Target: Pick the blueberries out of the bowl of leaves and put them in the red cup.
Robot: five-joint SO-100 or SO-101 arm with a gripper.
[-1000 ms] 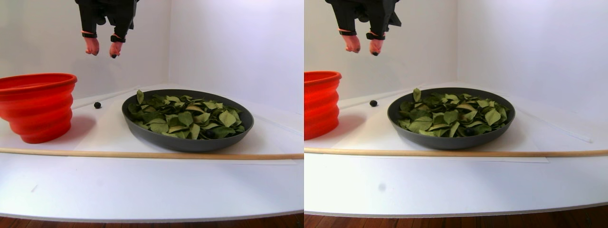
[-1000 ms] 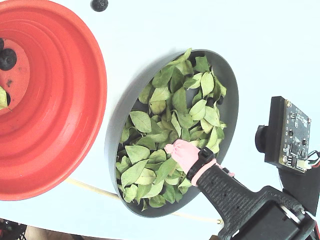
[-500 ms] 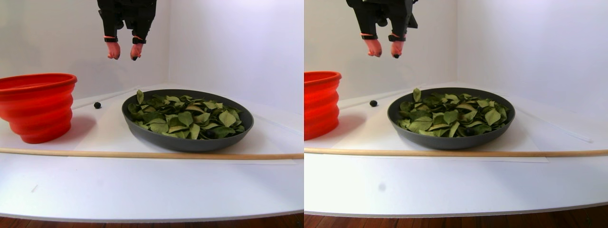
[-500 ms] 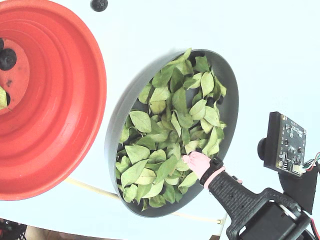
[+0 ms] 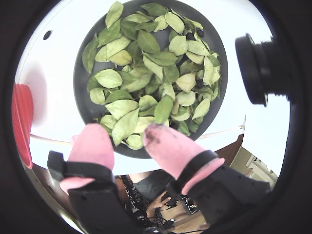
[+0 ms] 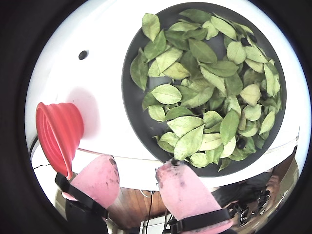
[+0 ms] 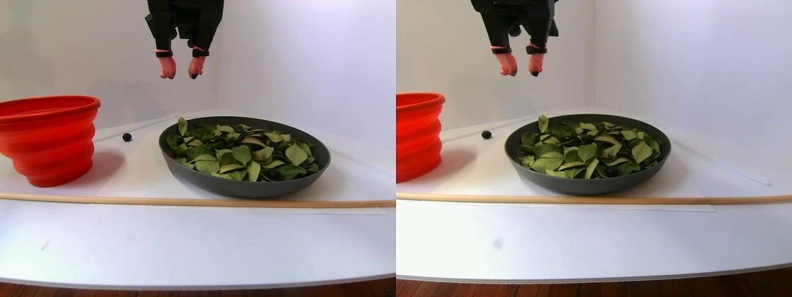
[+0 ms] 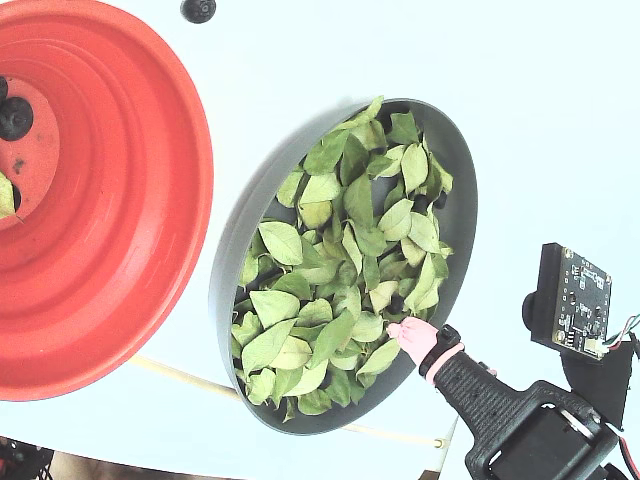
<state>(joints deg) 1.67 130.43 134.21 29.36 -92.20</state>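
Your pink-tipped black gripper (image 7: 180, 68) hangs high above the shallow dark grey bowl (image 7: 244, 185), fingers parted, nothing between them. Only the fixed view shows the red-orange ringed cup's (image 8: 150, 200) interior: dark berries (image 8: 15, 118) on its pale bottom. The oval green leaves (image 6: 204, 92) fill the bowl; small blue-black blueberries (image 6: 245, 41) peek out near its rim. A stray berry (image 7: 127, 137) lies on the white table (image 7: 185, 241), between cup and bowl.

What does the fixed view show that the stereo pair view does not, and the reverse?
Only the fixed view shows inside the red-orange ribbed plastic cup, where dark round blueberries lie. Only the stereo pair shows how high the gripper is above the table. Both show the shallow dark grey bowl of green oval leaves and a stray berry.
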